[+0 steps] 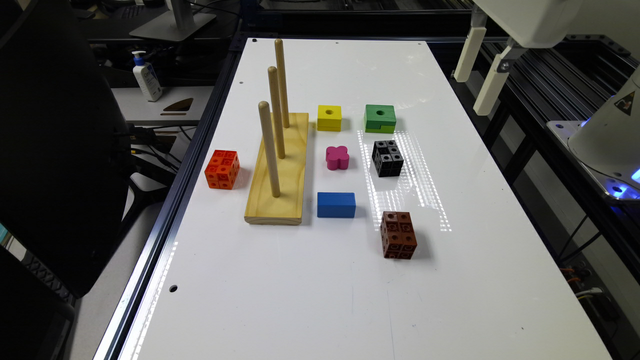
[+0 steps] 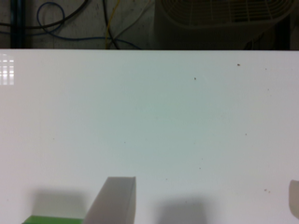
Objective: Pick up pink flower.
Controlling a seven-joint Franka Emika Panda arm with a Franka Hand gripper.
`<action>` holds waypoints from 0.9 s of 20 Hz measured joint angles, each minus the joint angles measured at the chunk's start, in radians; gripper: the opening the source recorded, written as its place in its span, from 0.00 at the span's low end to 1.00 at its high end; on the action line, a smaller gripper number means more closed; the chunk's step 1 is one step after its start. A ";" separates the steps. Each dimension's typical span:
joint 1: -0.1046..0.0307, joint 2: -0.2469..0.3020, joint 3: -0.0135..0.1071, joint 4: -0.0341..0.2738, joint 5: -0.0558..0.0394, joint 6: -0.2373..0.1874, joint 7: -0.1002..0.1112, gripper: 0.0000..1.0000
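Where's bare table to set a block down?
Wide bare patch on the table nearer the camera than the brown cube; another beyond the yellow cube. Crowded around the pink flower beside the peg board.

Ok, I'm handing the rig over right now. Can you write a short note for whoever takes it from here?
Claw: open, holding nothing, raised over the far corner of the table on the exterior view's right.
Pink flower: flat on the table, untouched, between the yellow cube behind it and the blue block in front; peg board on the exterior view's left, black cube on its right.
Done: nothing yet.
Left: move over the flower, lower, close, lift.
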 joint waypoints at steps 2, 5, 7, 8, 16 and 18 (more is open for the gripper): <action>-0.001 0.000 0.000 0.000 0.0000 0.000 0.000 1.00; -0.003 0.000 0.000 0.000 0.0000 0.000 0.000 1.00; -0.004 -0.001 0.000 0.000 0.0000 0.000 0.000 1.00; -0.004 -0.001 0.000 0.000 0.0000 0.000 0.000 1.00; -0.004 0.000 0.000 0.015 0.0000 0.002 0.000 1.00; -0.004 0.001 0.000 0.020 0.0000 0.002 0.000 1.00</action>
